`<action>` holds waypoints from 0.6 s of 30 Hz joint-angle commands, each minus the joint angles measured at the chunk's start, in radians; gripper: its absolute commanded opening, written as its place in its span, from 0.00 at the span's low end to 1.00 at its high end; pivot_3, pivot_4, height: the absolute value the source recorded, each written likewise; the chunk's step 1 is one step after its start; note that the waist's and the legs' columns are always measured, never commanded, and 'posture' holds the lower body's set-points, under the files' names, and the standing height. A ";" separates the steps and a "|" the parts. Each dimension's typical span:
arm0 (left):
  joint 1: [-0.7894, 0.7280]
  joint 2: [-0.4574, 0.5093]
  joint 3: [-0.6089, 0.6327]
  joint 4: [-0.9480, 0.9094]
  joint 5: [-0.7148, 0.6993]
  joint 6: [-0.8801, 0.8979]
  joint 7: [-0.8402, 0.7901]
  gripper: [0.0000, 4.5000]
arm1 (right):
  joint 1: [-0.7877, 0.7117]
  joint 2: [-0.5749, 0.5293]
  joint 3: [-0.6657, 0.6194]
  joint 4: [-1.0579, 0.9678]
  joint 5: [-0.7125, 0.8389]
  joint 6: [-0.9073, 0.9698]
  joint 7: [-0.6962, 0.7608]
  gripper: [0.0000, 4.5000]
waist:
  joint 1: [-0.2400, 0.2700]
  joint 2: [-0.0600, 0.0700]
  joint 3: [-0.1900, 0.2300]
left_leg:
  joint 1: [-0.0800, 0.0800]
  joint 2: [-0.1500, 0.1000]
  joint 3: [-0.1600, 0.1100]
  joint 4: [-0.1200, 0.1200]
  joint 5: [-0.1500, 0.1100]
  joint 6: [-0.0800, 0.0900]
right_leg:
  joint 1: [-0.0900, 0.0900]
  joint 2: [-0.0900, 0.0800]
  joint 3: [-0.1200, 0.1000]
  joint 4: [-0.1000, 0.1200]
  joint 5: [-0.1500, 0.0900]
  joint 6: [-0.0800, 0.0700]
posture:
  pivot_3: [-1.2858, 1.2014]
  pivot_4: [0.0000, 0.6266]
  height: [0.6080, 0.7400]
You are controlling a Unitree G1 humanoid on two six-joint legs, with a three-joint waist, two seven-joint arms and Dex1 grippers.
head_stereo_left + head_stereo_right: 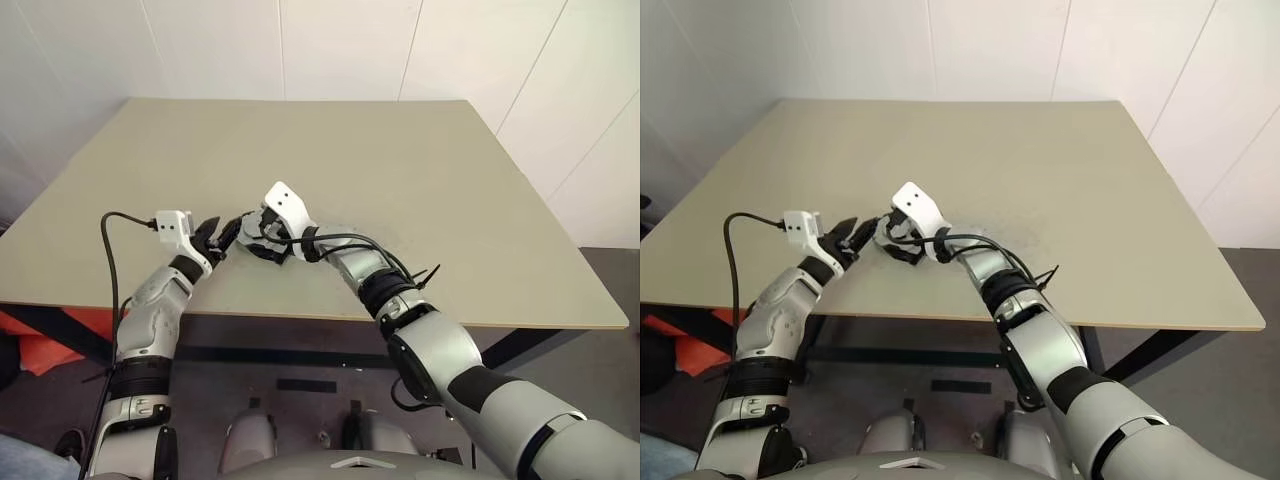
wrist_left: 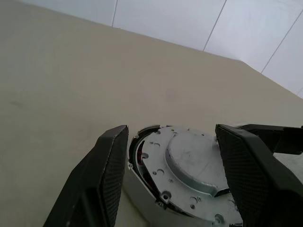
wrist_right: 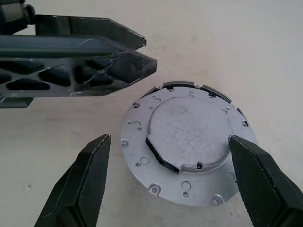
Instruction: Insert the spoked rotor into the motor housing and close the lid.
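The motor housing stands on the tan table close to its front edge. A silvery disc with small holes and a raised centre, the lid, lies on top of it. At one edge a dark gap shows reddish windings. The spoked rotor is hidden. My left gripper is open and points level at the housing, its fingertips just short of the rim. My right gripper is wide open over the lid, one finger on each side, not touching. In the left eye view both grippers meet over the spot.
The table's front edge runs just below both hands. Bare tabletop stretches behind and to the right. A black cable loops from my left wrist. Something orange lies on the floor at the left.
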 commanded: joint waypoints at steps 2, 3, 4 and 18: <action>0.011 0.010 -0.019 -0.070 -0.016 0.021 -0.033 0.68 | -0.067 0.011 -0.044 0.062 0.007 -0.048 -0.053 1.00 | 0.000 0.000 0.000 | 0.000 0.000 0.000 0.000 0.000 0.000 | 0.000 0.000 0.000 0.000 0.000 0.000 | 0.52 0.00 1.00; 0.014 0.012 -0.020 -0.074 -0.016 0.025 -0.037 0.68 | -0.075 0.011 -0.052 0.075 0.011 -0.051 -0.060 1.00 | 0.000 0.000 0.000 | 0.000 0.000 0.000 0.000 0.000 0.000 | 0.000 0.000 0.000 0.000 0.000 0.000 | 0.52 0.00 1.00; 0.019 0.012 -0.022 -0.079 -0.016 0.028 -0.038 0.68 | -0.082 0.010 -0.058 0.087 0.011 -0.054 -0.065 1.00 | 0.000 0.000 0.000 | 0.000 0.000 0.000 0.000 0.000 0.000 | 0.000 0.000 0.000 0.000 0.000 0.000 | 0.52 0.00 1.00; 0.032 0.016 -0.023 -0.084 -0.011 0.031 -0.040 0.68 | -0.093 0.029 -0.085 0.124 0.004 -0.061 -0.062 1.00 | -0.001 0.000 0.000 | 0.000 0.000 0.000 0.000 0.000 0.000 | 0.000 0.000 0.000 0.001 0.000 0.000 | 0.52 0.00 1.00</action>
